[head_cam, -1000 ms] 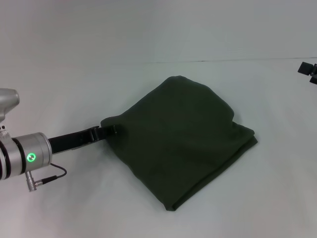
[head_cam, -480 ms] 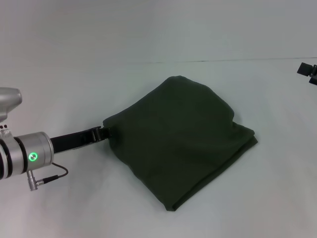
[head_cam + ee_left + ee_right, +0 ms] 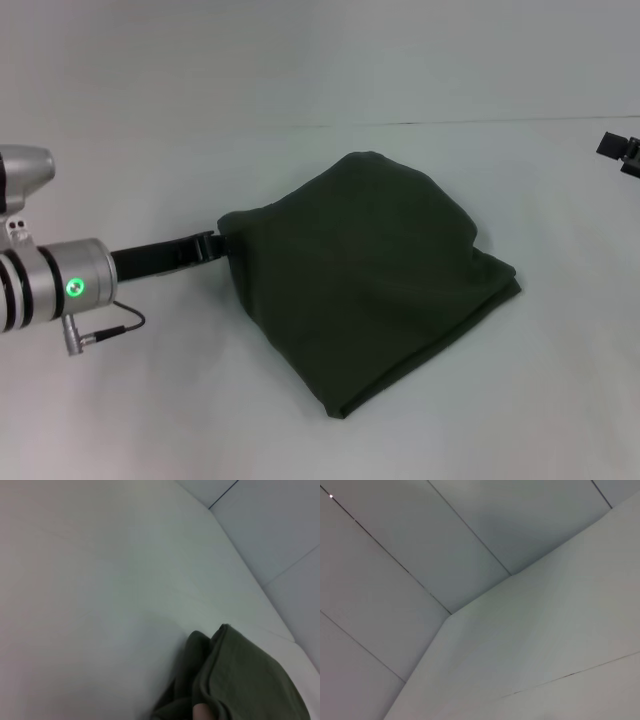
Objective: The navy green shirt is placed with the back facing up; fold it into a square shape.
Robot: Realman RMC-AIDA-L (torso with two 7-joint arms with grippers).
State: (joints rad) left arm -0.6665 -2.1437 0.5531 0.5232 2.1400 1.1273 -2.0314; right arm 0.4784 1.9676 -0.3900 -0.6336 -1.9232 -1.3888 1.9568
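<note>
Head view shows the navy green shirt (image 3: 370, 275) already folded into a rough square mid-table (image 3: 150, 420), the left gripper (image 3: 218, 245) pinching its left corner, only squaring-up seemingly left; right gripper (image 3: 618, 150) parked aside.

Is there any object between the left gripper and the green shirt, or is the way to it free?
Nothing visible stands between them. The left gripper is already at the left corner of the shirt, which lies folded on the white table. The right gripper waits at the far right edge, away from the shirt.
</note>
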